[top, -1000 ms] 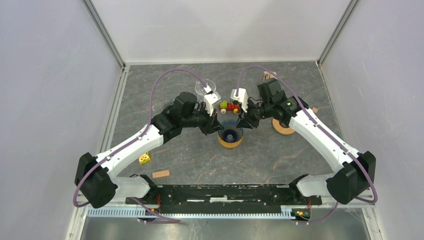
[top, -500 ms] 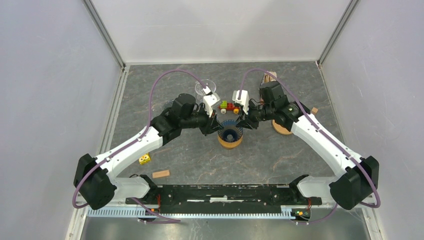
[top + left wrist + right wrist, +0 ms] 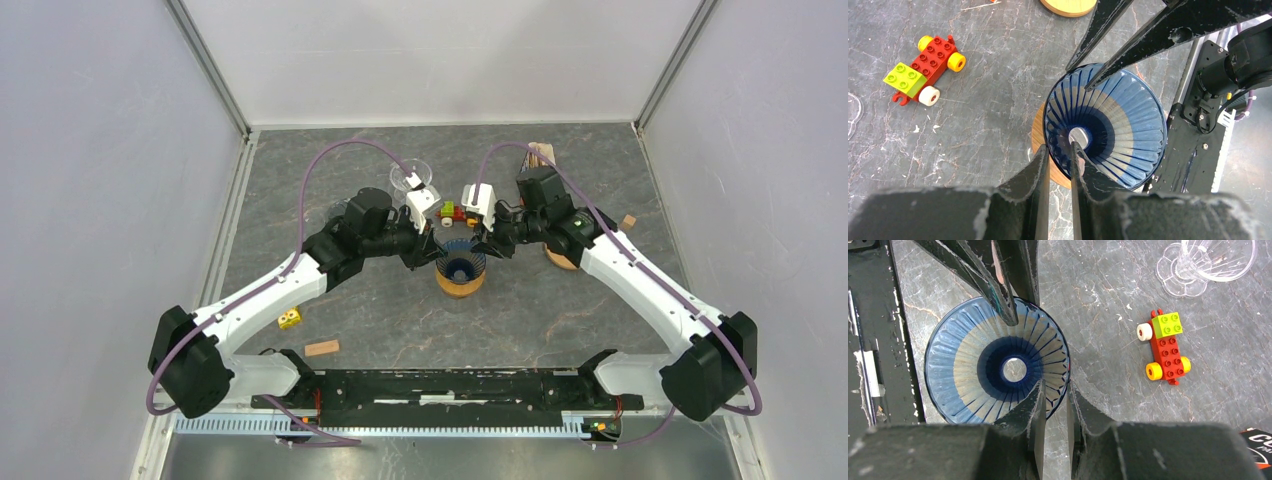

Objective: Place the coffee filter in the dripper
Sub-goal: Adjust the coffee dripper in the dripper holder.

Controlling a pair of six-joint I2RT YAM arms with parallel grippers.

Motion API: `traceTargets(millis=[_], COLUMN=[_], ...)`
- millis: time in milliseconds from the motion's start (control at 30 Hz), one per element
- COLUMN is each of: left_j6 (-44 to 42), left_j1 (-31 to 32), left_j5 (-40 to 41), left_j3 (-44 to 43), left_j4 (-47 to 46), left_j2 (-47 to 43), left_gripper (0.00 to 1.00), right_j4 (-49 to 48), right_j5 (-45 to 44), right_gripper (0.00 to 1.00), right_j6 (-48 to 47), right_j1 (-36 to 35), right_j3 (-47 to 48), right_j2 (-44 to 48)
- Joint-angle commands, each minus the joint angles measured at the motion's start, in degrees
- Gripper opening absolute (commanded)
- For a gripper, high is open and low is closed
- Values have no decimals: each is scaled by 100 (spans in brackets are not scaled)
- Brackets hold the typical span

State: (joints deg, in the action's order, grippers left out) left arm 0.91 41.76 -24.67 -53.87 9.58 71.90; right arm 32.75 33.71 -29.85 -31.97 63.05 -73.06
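Dripper (image 3: 461, 262), blue and ribbed, stands mid-table on a wooden disc (image 3: 458, 290), seemingly without a filter. Left gripper (image 3: 1060, 150) and right gripper (image 3: 1054, 387), jaws narrow, pinch its rim on opposite sides. Brownish stack (image 3: 541, 152) far right may be filters; one gripper likely must release and fetch one.

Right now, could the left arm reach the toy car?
Probably yes, but not at once. The left gripper is pinched on the rim of the dripper and would have to let go first. The toy car lies close by in the open, with nothing over it.
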Motion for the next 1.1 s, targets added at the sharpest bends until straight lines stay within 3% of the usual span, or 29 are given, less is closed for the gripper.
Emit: traceTargets(millis=[0,233,867,1067], left_j6=[-630,-632,-544,-463], left_j1=[151,71,-113,-115], left_j5=[-117,-109,-72,-34], left_j3=[292,150,-95,-252], left_j4=[1102,1184,1210,1177], left_j2=[347,216,19,128], left_gripper=[2,2,6,5], right_j4=[819,797,1036,969], right_j5=[48,1,584,557], right_gripper=[0,7,44,50], right_j6=[-242,-237,-147,-81], right_j1=[-222,-111,244,311], right_j3=[-165,239,840,884], right_j2=[-256,-6,-98,-126])
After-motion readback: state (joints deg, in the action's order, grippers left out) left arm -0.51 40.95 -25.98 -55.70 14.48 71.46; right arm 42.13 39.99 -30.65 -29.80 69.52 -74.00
